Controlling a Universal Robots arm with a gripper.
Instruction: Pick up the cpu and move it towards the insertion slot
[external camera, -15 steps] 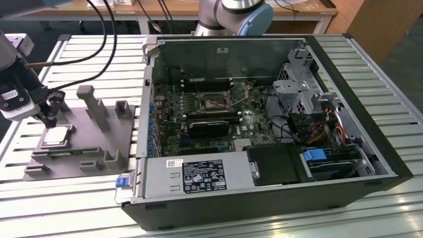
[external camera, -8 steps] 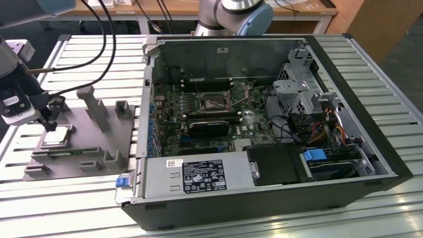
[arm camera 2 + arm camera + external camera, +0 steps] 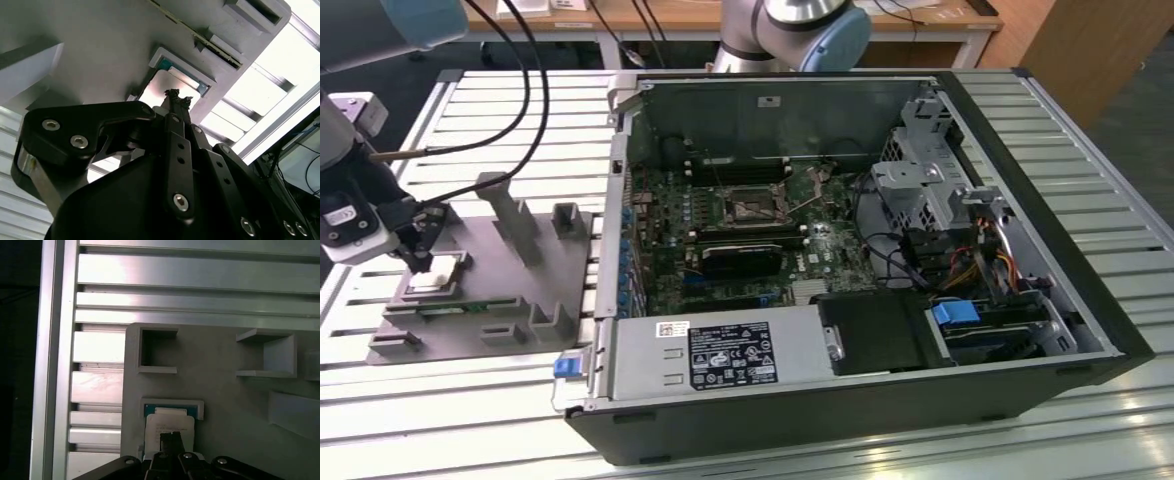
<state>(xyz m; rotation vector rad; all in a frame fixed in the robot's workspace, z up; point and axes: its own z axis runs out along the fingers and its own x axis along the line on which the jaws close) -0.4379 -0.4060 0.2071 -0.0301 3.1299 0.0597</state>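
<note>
While the gripper [image 3: 420,262] hung over the cpu [image 3: 444,268] in its pocket on the grey fixture [image 3: 507,295], its fingertips were drawn together, gripping nothing | contact with chip top: could not tell | exterior view showed the insertion slot [image 3: 754,208] in the open computer case [image 3: 1014,330], well apart | in the first wrist view the gripper body cut off part of the cpu [image 3: 170,421]

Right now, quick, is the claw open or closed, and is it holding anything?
Claw: closed, holding nothing. It is over the cpu, which lies in its pocket on the grey holder.
</note>
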